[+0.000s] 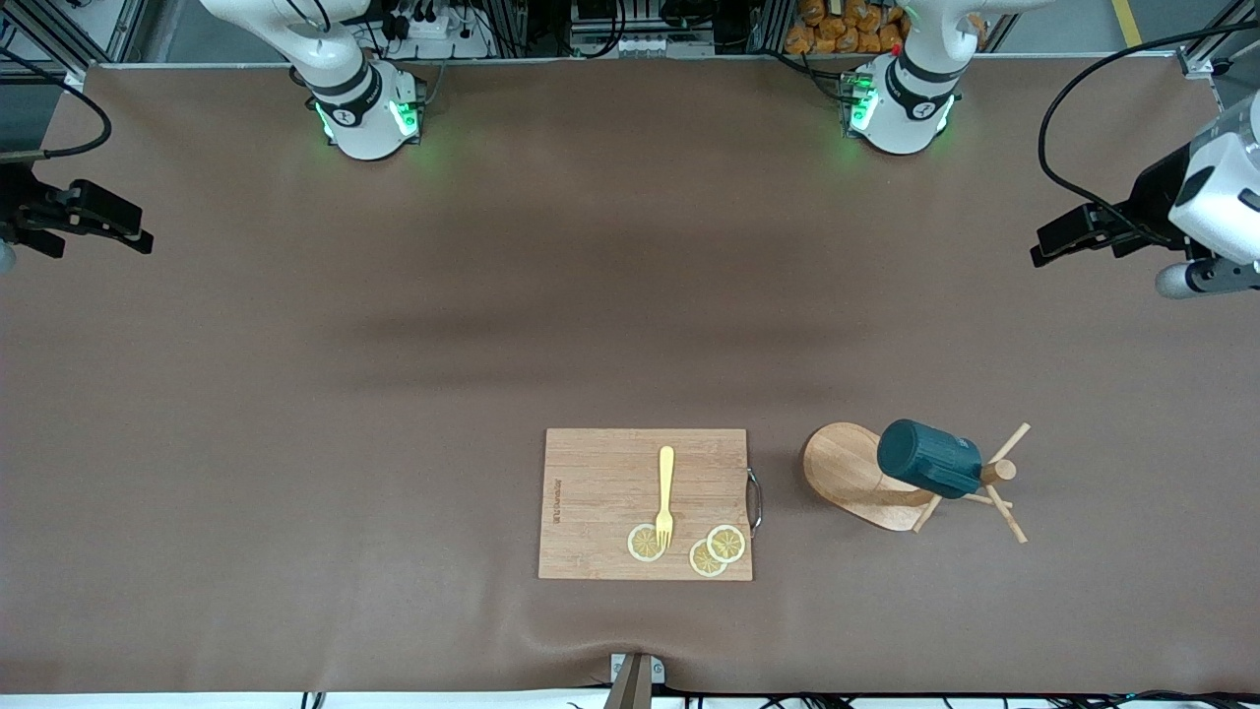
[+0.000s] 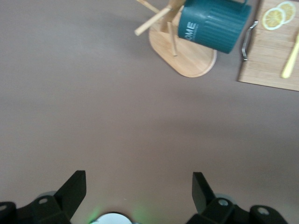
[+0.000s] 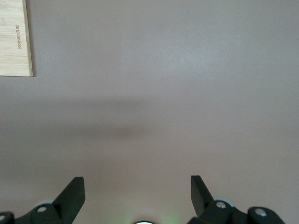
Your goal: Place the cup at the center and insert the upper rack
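Observation:
The dark teal cup point(image 1: 929, 458) hangs on a peg of the wooden mug tree, the upper rack point(image 1: 854, 473), which stands on the brown table toward the left arm's end, near the front camera. Both show in the left wrist view: the cup point(image 2: 215, 23) and the rack's oval base point(image 2: 187, 53). My left gripper point(image 1: 1045, 251) is open and empty, up over the table's edge at the left arm's end; its jaws point(image 2: 139, 186) are wide apart. My right gripper point(image 1: 138, 236) is open and empty over the table's edge at the right arm's end, and its wrist view point(image 3: 138, 186) shows mostly bare table.
A rectangular wooden cutting board point(image 1: 600, 473) lies beside the rack toward the right arm's end, with a metal handle point(image 1: 756, 502) facing the rack. On it lie a yellow fork point(image 1: 666, 492) and three lemon slices point(image 1: 717, 549). The board's corner shows in the right wrist view point(image 3: 14, 42).

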